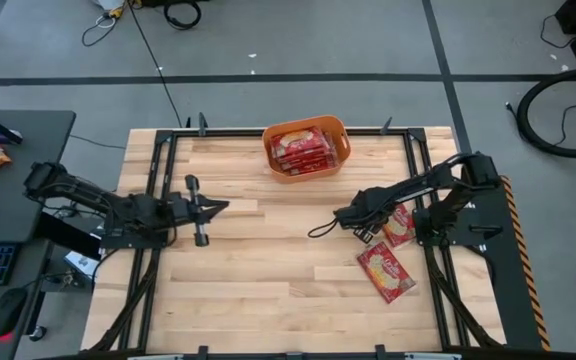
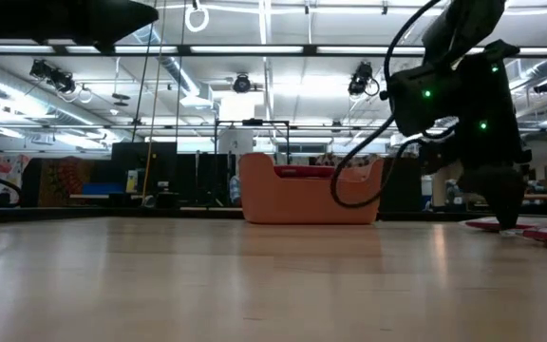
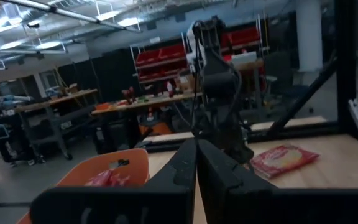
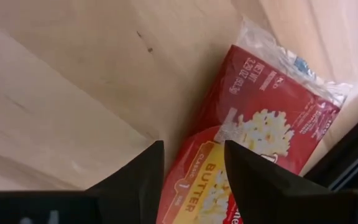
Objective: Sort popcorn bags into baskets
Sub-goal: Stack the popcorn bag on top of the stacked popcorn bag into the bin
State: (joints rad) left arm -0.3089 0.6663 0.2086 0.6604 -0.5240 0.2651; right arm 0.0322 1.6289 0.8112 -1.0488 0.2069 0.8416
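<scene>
Red popcorn bags already fill the orange basket point(image 1: 307, 148) at twelve o'clock on the counter point(image 1: 268, 270). Two bags remain at three to four o'clock: the far bag point(image 1: 400, 224) under the right hand point(image 1: 365, 230), the near bag point(image 1: 386, 271) just below it. We judge the step to be reaching for the next bag: the right hand hovers with fingers parted astride the bag's edge, holding nothing. Next it must lower and close. At nine o'clock our left hand point(image 1: 208, 208) waits, fingers together, empty. Pale wood planks form the surface; a workshop with shelving lies beyond.
</scene>
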